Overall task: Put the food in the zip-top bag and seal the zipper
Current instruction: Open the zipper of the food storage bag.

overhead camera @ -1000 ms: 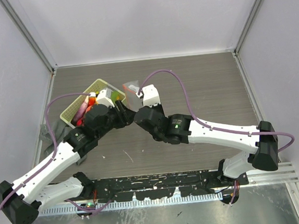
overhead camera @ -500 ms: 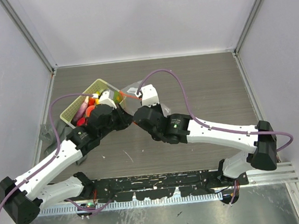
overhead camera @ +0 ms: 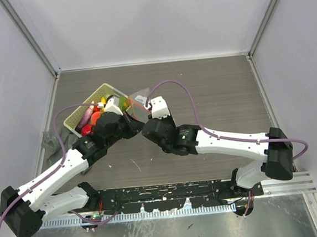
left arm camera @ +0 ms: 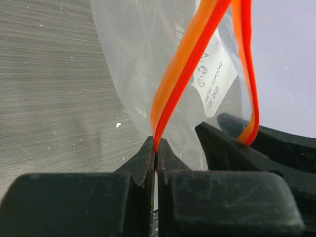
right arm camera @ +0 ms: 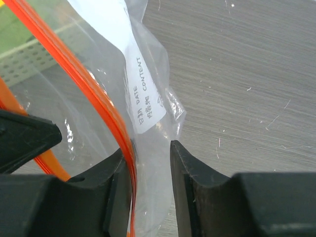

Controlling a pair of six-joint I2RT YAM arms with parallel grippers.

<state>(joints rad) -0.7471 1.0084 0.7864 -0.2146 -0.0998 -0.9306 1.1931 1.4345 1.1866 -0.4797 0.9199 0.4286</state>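
The clear zip-top bag [overhead camera: 138,97] hangs between my two grippers, beside the basket. My left gripper [left arm camera: 157,146] is shut on one lip of the red-orange zipper [left arm camera: 183,63]; from above it [overhead camera: 130,120] sits by the basket's near corner. My right gripper [right arm camera: 148,148] is open, with the bag's wall [right arm camera: 154,129] between its jaws and the zipper's other lip [right arm camera: 94,94] against its left finger. The white label [right arm camera: 143,94] faces the right wrist camera. The toy food [overhead camera: 90,116], red, orange and yellow pieces, lies in the basket, partly hidden by my left arm.
The yellow-green mesh basket [overhead camera: 88,104] stands at the far left of the wooden table [overhead camera: 217,96]. A grey cloth [overhead camera: 54,143] lies at the left edge. A purple cable [overhead camera: 178,86] arches over the right arm. Walls close in on three sides.
Both grippers have moved a little down. The bag has come down a little and spread wider between them.
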